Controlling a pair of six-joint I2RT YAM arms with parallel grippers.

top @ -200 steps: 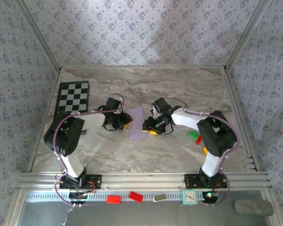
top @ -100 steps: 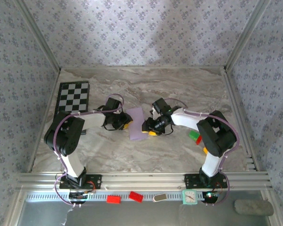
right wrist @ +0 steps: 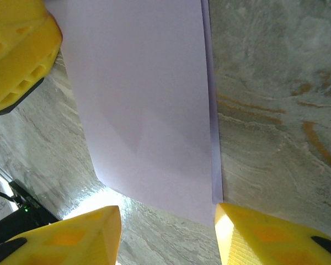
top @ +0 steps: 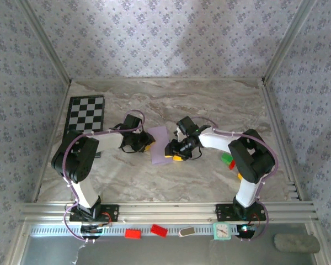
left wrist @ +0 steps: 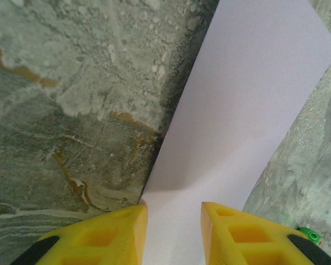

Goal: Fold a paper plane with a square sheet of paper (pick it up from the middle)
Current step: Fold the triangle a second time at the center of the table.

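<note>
The high camera looks down over the whole surface (top: 220, 105); each wrist camera looks closely past its jaws onto the same paper (left wrist: 248, 110).

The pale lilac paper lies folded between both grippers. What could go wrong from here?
1. The folded pale lilac paper sheet shows a lower layer sticking out along one long edge; pressing now may set a crooked crease.
2. The open left gripper and open right gripper stand close together, so they might collide or drag the thin sheet across the marble table.
</note>
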